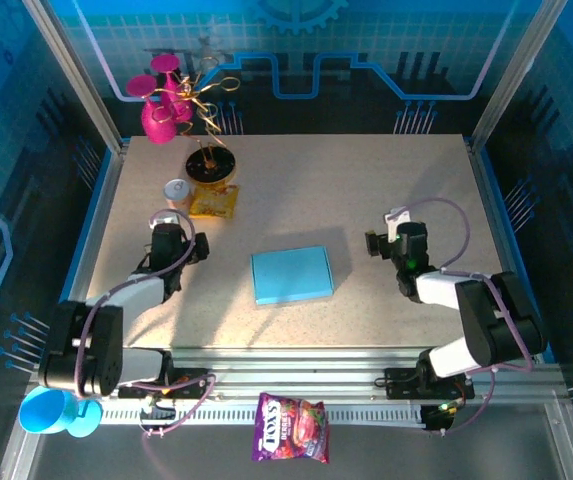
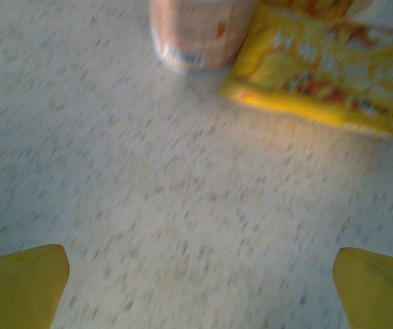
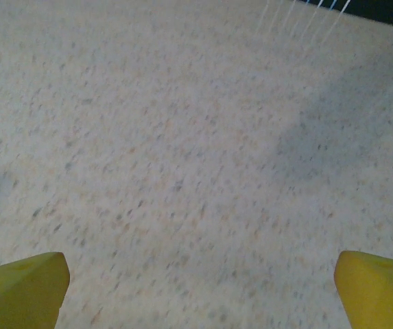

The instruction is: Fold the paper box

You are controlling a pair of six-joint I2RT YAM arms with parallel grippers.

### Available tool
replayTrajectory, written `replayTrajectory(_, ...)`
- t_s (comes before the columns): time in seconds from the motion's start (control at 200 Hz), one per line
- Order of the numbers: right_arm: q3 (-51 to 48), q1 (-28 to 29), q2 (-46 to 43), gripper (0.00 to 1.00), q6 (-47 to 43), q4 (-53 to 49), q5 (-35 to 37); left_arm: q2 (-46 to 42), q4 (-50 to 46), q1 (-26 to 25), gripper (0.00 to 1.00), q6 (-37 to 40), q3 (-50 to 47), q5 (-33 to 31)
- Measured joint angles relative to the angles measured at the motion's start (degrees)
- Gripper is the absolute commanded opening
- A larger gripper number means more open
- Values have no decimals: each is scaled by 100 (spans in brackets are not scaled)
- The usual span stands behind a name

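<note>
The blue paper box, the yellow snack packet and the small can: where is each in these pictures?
paper box (image 1: 291,275): top external view, middle of its top face.
yellow snack packet (image 2: 323,68): left wrist view, middle of its printed front.
small can (image 2: 199,31): left wrist view, its side wall.

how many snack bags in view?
2. The yellow snack bag lies on the table, beside the can, far left. The purple snack bag lies on the near ledge. None looks hidden.

Paper box (image 1: 291,275) lies on table (image 1: 366,180), can (image 1: 177,191) behind-left
</note>
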Motion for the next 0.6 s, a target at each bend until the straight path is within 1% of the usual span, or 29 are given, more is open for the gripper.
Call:
replayTrajectory(0.075, -302, -431, 203, 100, 111, 907, -352, 264, 616, 85, 99, 208, -7, 210)
replayTrajectory(0.135, -586, -632, 275, 100, 184, 1296, -533, 341, 1172, 111, 99, 387, -98, 361)
replayTrajectory(0.205, -890, -669, 321, 100, 219, 1757, -688, 352, 1985, 111, 99, 546, -398, 485)
replayTrajectory(0.255, -1062, -667, 354, 100, 260, 2090, -761, 452, 2747, 111, 99, 656, -723, 566)
replayTrajectory(0.295, -1152, -671, 376, 100, 299, 2302, -763, 699, 3423, 111, 99, 732, -988, 634)
replayTrajectory(0.34, -1191, -669, 396, 100, 328, 2476, -765, 1176, 4105, 109, 99, 826, -1191, 717)
replayTrajectory(0.39, -1185, -669, 396, 100, 343, 2577, -745, 1429, 4116, 107, 99, 872, -1263, 748)
replayTrajectory(0.465, -1102, -654, 396, 100, 374, 2594, -625, 1403, 3930, 125, 99, 898, -1156, 798)
replayTrajectory(0.53, -887, -636, 393, 100, 411, 2352, -503, 1392, 3685, 184, 99, 898, -776, 883)
replayTrajectory(0.6, -570, -612, 396, 100, 404, 2041, -479, 1364, 3685, 238, 99, 896, -498, 916)
